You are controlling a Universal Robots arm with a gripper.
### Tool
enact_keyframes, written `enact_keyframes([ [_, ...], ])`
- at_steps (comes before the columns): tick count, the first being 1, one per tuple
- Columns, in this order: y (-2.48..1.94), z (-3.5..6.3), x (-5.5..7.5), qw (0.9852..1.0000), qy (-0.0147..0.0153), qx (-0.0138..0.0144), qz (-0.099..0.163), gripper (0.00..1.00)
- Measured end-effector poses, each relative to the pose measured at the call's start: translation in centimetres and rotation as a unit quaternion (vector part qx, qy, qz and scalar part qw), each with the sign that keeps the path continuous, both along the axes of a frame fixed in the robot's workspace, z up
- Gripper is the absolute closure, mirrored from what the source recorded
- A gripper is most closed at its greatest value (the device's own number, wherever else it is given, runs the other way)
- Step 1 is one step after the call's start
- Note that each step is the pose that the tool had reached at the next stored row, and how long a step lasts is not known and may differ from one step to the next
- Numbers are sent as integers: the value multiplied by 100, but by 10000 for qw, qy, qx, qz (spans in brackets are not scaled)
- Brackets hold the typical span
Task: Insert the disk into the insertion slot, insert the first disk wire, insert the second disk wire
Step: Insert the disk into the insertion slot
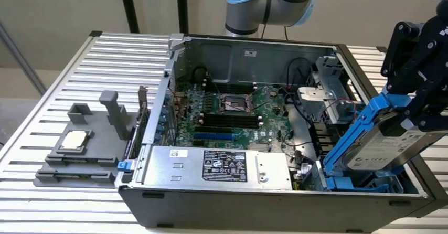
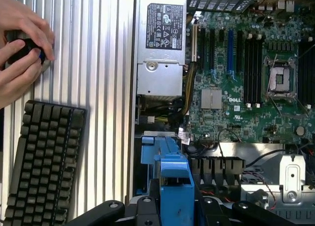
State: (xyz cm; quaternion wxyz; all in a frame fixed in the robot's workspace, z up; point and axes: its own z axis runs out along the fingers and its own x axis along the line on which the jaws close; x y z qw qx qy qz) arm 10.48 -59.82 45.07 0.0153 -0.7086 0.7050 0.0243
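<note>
Operator: Grip first, from the exterior view. What do the jaws have?

Observer: The gripper point(image 1: 414, 119) is pinching the disk point(image 1: 389, 146) across its blue carrier. The disk hangs tilted, its low end over the insertion slot point(image 1: 350, 183) in the case corner at the exterior view's right, by the front wall. I cannot tell whether that low edge touches the slot's blue latches.

Operator: What lies around it?

Observer: The power supply point(image 1: 217, 166) runs along the front wall, to the exterior view's left of the slot, with the motherboard point(image 1: 231, 108) behind it. A grey fixture block point(image 1: 81, 145) sits on the slatted table point(image 1: 63, 76), well apart.

Operator: And the wrist view?

Observer: The disk point(image 2: 172, 184) shows its blue carrier between the fingers point(image 2: 146, 211), the gripper point(image 2: 174, 213) astride it. A person's hands point(image 2: 22, 48) close around a small dark object beside a keyboard point(image 2: 44, 162), outside the case.

Operator: How would you seat it well?

Observer: My judgement is to square the carrier with the slot walls, ease off the tilt and go slowly, as the fit looks tight. The wires point(image 2: 258, 186) near the cage could snag a corner.
</note>
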Motion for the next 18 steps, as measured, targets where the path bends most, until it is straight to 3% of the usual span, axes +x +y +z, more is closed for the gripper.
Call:
enact_keyframes([
  [6, 13, -15, 11, 10000, 2, 1, 0, 67],
  [18, 17, -51, 44, 10000, 37, 0, 0, 67],
])
